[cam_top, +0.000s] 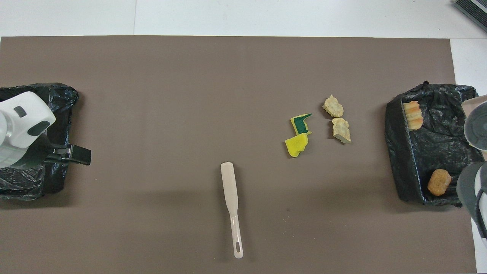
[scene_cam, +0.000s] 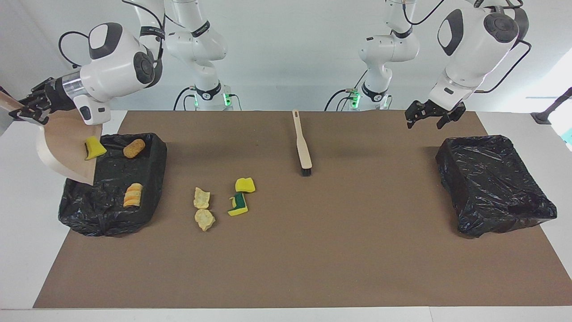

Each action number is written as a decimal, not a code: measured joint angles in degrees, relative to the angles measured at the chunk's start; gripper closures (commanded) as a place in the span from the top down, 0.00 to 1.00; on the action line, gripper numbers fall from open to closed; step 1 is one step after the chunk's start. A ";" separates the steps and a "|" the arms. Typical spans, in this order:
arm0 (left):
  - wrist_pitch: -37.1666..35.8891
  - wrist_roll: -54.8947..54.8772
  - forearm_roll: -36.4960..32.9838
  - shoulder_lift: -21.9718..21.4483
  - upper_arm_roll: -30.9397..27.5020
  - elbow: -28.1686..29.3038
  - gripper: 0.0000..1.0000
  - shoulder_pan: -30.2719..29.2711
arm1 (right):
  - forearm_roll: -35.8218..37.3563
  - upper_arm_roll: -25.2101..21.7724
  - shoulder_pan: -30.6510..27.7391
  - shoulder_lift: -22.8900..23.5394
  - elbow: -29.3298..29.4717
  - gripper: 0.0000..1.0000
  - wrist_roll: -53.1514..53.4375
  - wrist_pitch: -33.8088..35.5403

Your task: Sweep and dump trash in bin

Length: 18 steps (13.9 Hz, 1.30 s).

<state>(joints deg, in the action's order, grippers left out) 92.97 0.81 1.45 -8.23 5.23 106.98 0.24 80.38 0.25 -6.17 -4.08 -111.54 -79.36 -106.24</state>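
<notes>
The right tool [scene_cam: 27, 106] is clamped on the handle of the dustpan [scene_cam: 62, 147], tilted over the bin [scene_cam: 114, 210] beneath it. One yellow sponge scrap [scene_cam: 92, 148] clings at the pan's lip; two scraps already lie in the bin, and four rest on the counter [scene_cam: 313, 250] beside that bin. A steeper tilt should shed the scrap. The left tool [scene_cam: 431, 117] hangs spread wide and empty, over the counter near the second bin [scene_cam: 496, 188].
</notes>
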 measured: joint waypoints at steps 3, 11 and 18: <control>-3.92 -0.03 -0.03 -0.12 -0.57 -6.45 1.00 -0.44 | 5.47 0.04 0.06 -0.97 -0.87 0.00 0.00 -2.78; -4.86 0.01 0.63 0.64 0.30 -13.40 1.00 -0.52 | -6.92 0.06 0.21 -1.84 -3.23 0.00 0.07 -4.72; -4.85 0.07 1.89 3.73 -0.26 -17.14 1.00 -0.67 | -28.46 0.12 0.81 -1.26 -0.14 0.00 2.74 -1.60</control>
<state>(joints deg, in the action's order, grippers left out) 88.12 0.87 3.34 -4.50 4.97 89.84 -0.43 51.92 0.37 -5.36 -5.34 -111.68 -76.63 -107.84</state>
